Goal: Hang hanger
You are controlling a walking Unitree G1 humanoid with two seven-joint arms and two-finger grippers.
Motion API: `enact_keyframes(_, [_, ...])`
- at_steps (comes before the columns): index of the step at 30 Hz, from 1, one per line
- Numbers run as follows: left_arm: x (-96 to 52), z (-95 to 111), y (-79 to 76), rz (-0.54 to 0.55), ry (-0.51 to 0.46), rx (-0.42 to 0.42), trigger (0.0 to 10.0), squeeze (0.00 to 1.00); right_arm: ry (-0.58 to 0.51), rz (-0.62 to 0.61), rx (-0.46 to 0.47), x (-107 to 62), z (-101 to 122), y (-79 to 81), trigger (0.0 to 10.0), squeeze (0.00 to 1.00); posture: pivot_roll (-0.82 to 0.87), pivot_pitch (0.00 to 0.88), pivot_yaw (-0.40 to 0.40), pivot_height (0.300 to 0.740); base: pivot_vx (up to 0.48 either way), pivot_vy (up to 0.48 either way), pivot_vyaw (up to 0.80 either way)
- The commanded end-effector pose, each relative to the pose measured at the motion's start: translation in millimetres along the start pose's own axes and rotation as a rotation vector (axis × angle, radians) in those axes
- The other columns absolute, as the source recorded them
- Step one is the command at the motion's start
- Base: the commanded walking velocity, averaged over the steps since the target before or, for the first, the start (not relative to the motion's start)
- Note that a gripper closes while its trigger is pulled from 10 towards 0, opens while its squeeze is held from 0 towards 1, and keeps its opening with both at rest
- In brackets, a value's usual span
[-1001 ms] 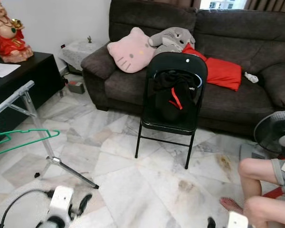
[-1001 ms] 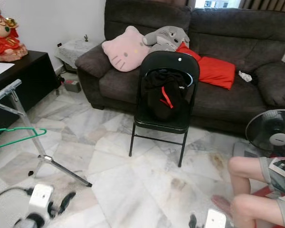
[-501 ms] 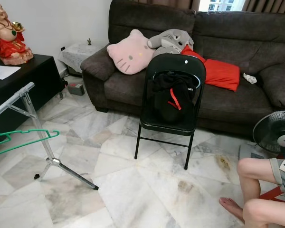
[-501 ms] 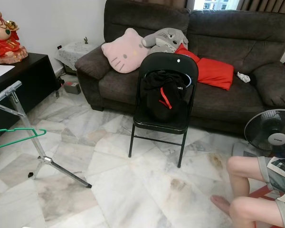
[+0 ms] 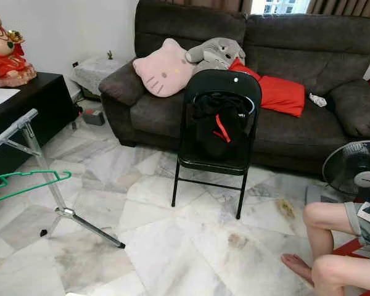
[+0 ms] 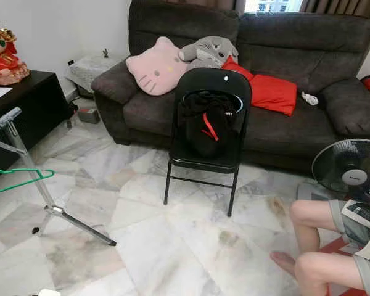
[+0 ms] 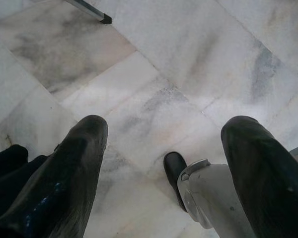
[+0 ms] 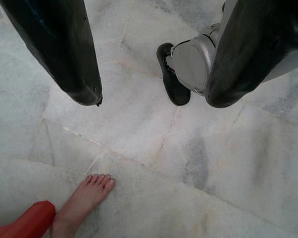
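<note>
I stand on a pale marble-tiled floor (image 5: 172, 246) in a living room, facing a dark grey fabric sofa (image 5: 308, 68) with a black folding metal chair (image 5: 217, 132) set before it. On that chair's seat, against its back, lies a black garment with a red strap (image 5: 219, 120), seemingly on a hanger, though I cannot make out its hook clearly. To my left a thin green wire hanger (image 5: 24, 183) already hangs from a silver metal drying rack (image 5: 37, 160), so I judge the rack to be where hangers belong. A seated person's bare legs (image 5: 333, 246) are at my right. My left hand (image 7: 164, 163) hangs idle, fingers spread and empty, pointing at the floor near my own foot; my right hand (image 8: 149, 74) hangs likewise, spread and holding nothing, the person's foot (image 8: 84, 196) below it.
</note>
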State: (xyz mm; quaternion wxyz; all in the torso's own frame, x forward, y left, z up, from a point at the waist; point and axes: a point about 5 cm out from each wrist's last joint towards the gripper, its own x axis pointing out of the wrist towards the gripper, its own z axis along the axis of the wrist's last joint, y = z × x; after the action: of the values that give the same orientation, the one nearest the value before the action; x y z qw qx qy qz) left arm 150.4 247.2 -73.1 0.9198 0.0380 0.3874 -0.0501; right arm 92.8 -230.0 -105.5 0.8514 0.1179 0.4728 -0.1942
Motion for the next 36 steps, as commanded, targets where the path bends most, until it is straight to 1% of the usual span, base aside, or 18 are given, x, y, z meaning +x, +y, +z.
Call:
enact_keyframes(1, [-1.7, -3.8, 1.5, -0.013, 0.026, 0.015, 10.0, 0.00, -0.006, 0.000, 0.004, 0.5, 1.2, 1.9, 10.0, 0.00, -0.06, 0.000, 0.009, 0.740, 0.000, 0.000, 0.00])
enact_keyframes(14, [-0.7, -2.4, 0.9, -0.030, 0.030, 0.026, 10.0, 0.00, -0.016, 0.021, -0.006, 3.2, 7.7, 10.7, 10.0, 0.00, -0.06, 0.000, 0.014, 0.740, 0.000, 0.000, 0.00])
enact_keyframes(18, [-0.5, -2.6, 0.9, -0.029, 0.036, 0.024, 10.0, 0.00, -0.014, 0.022, -0.006, 3.5, 8.4, 10.9, 10.0, 0.00, -0.06, 0.000, 0.016, 0.740, 0.244, 0.000, 0.00])
enact_keyframes(28, [0.5, -3.0, -0.9, -0.027, 0.042, 0.015, 10.0, 0.00, -0.008, 0.010, 0.005, 3.6, 10.2, 4.8, 10.0, 0.00, -0.06, 0.000, 0.011, 0.740, 0.261, 0.000, 0.00])
enact_keyframes(36, [1.7, -2.5, -2.5, -0.024, 0.044, 0.005, 10.0, 0.00, -0.001, 0.002, 0.015, 3.5, 9.2, 4.5, 10.0, 0.00, -0.06, 0.000, 0.009, 0.740, 0.270, 0.000, 0.00])
